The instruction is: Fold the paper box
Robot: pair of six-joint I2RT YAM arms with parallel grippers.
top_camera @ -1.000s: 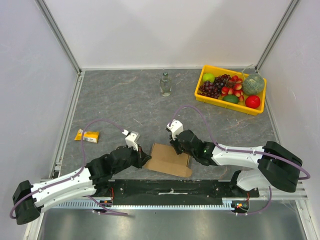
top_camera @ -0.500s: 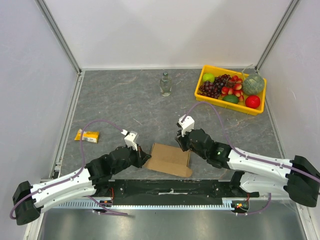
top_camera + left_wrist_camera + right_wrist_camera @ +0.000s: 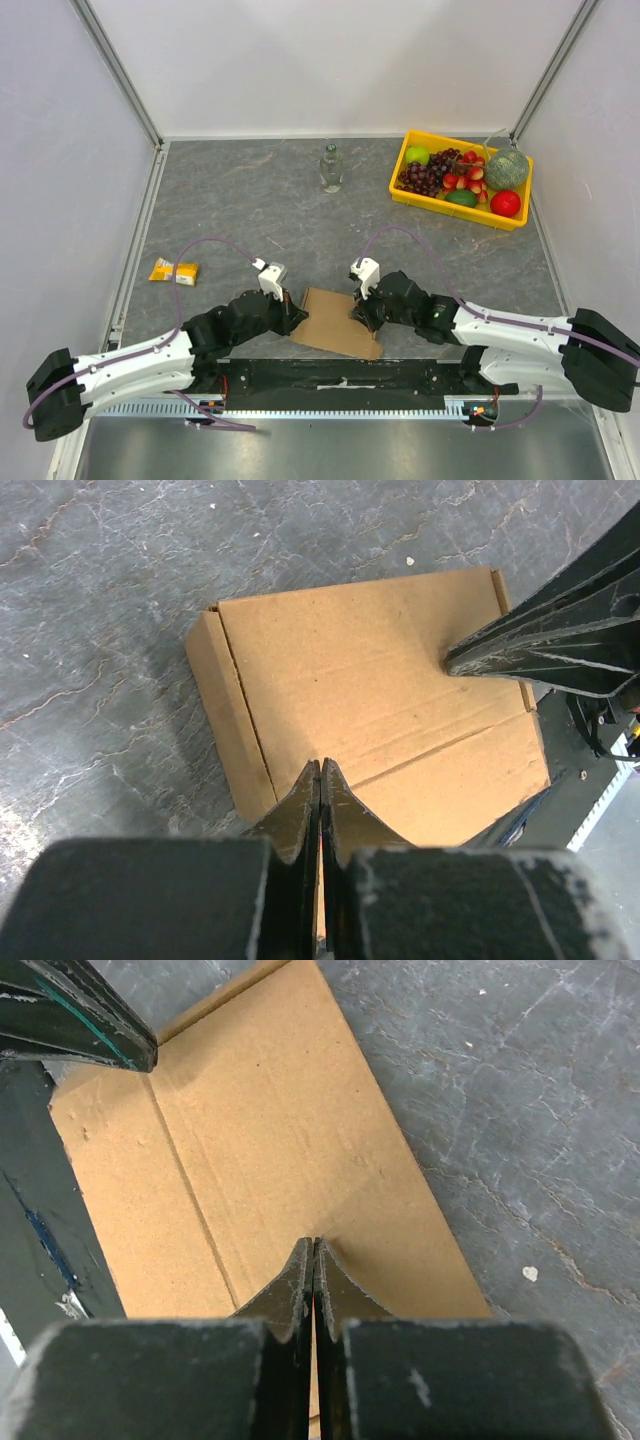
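Note:
The paper box (image 3: pixel 335 322) is a shallow brown cardboard box with creases, lying at the table's near edge between both arms. In the left wrist view the box (image 3: pixel 380 700) fills the middle, with a narrow folded strip along its left side. My left gripper (image 3: pixel 320 765) is shut, its tips at the box's left edge with nothing between them. My right gripper (image 3: pixel 314 1243) is shut too, its tips pressed down on the box (image 3: pixel 270 1150) near its right edge. From above, the left gripper (image 3: pixel 295 318) and right gripper (image 3: pixel 362 312) flank the box.
A yellow tray (image 3: pixel 410 193) of fruit stands at the back right. A small glass bottle (image 3: pixel 331 168) stands at the back middle. A yellow packet (image 3: pixel 174 270) lies at the left. The black base rail (image 3: pixel 340 375) runs just below the box.
The right gripper has moved from beyond the box's far right corner onto the box. The left arm has shifted slightly right, its tips staying shut at the box's left edge.

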